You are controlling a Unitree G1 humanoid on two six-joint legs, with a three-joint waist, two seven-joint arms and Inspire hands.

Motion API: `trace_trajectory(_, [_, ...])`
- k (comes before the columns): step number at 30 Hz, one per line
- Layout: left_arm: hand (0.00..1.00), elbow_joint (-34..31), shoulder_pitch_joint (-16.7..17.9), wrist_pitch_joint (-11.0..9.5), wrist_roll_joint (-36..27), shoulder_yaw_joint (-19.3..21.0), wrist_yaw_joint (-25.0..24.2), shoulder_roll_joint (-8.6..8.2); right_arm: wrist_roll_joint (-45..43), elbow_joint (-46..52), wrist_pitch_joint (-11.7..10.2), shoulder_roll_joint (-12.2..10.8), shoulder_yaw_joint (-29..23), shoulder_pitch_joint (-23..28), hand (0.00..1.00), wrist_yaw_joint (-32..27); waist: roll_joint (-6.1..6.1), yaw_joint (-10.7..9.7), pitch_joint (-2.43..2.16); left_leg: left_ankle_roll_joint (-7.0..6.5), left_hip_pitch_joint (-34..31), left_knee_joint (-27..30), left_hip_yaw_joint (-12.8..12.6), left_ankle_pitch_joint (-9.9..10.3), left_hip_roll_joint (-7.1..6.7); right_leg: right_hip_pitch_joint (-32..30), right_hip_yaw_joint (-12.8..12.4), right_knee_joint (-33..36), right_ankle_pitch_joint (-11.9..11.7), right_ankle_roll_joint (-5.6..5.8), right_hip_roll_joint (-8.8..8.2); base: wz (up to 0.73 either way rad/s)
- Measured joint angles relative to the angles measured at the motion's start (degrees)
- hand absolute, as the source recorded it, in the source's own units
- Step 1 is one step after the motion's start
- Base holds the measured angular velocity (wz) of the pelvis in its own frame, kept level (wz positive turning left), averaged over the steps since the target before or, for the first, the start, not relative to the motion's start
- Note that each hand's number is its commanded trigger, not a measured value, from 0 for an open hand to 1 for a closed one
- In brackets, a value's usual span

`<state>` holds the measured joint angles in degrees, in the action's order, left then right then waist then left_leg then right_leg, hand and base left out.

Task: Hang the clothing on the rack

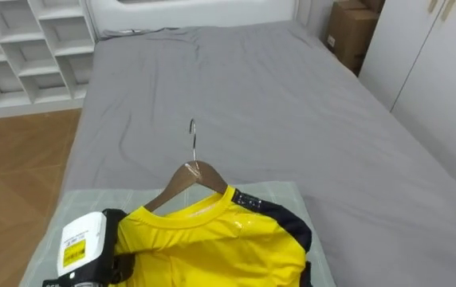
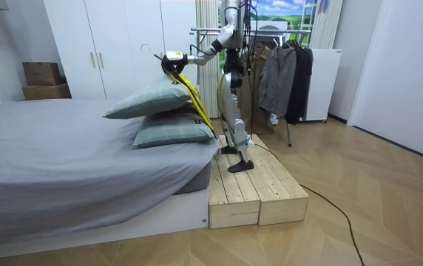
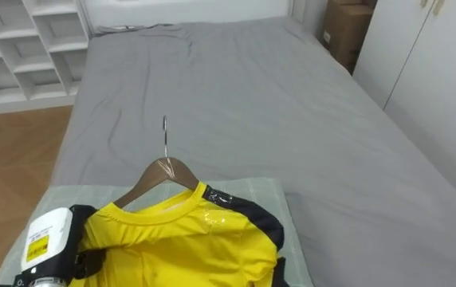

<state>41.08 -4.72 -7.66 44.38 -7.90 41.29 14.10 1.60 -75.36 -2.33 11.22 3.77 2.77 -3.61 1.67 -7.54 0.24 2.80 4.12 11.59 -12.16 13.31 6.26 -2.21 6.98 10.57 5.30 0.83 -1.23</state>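
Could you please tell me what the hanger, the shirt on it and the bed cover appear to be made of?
Hanger: looks like varnished wood, brown with a slight sheen. Its hook is thin, shiny wire, probably metal.
Shirt: bright yellow with glossy highlights, so likely a smooth synthetic fabric.
Bed cover: matte grey cloth with soft creases, perhaps cotton.

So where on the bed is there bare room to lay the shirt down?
The grey bedsheet is bare beyond the wooden hanger and right of the pillow. Crowded near: yellow shirt and left hand hang over the pillow.
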Motion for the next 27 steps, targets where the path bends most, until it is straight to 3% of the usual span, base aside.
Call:
trace_trajectory(6, [1.00, 0.00, 0.22, 0.02, 0.30, -0.53, 1.55, 0.04, -3.57, -0.10, 1.09, 0.01, 0.00, 0.37, 0.00, -4.13, -0.48, -0.30, -0.23, 0.00, 0.62, -0.42, -0.33, 0.00, -0.05, 0.23, -0.48, 0.19, 0.02, -0.01, 0.11, -0.04])
trace_trajectory(17, [1.00, -0.32, 0.80, -0.09, 0.14, -1.74, 3.53, 0.15, -4.39, 2.41, 0.78, 0.24, -0.02, -0.61, 0.00, -15.14, -1.05, 0.01, -0.09, 0.03, -0.30, -0.28, -0.17, -0.01, 0.02, 0.03, -0.23, -0.01, 0.51, -0.03, 0.20, 0.00])
trace_trajectory(21, [1.00, -3.83, 1.10, -0.15, 0.09, -1.76, 6.55, 0.67, -4.39, 2.45, 0.50, 0.37, -0.55, -1.25, 0.00, -19.53, -1.20, -0.05, -0.20, 0.04, -0.66, -0.31, 0.17, -0.01, 0.02, -0.14, 0.16, 0.02, 0.50, -0.03, 0.17, 0.03])
trace_trajectory(24, [1.00, -8.15, 2.28, -0.35, 0.06, -1.68, 10.26, 1.42, -4.34, 2.52, 0.37, 0.52, -1.07, -1.22, 0.00, -20.20, -1.27, -0.02, -0.53, 0.04, -0.23, -0.30, 0.63, -0.01, 0.03, 0.56, 0.79, 0.03, 0.49, -0.05, 0.06, 0.12])
trace_trajectory(27, [1.00, -9.09, 3.10, -0.40, -0.02, -1.67, 10.91, 1.43, -4.32, 2.59, -0.06, 0.67, -1.01, -1.18, 0.00, -20.62, -1.31, 0.28, -0.66, 0.04, 0.98, -0.37, 0.49, -0.01, 0.03, 1.70, 0.85, -0.08, 0.51, -0.05, 0.00, 0.00])
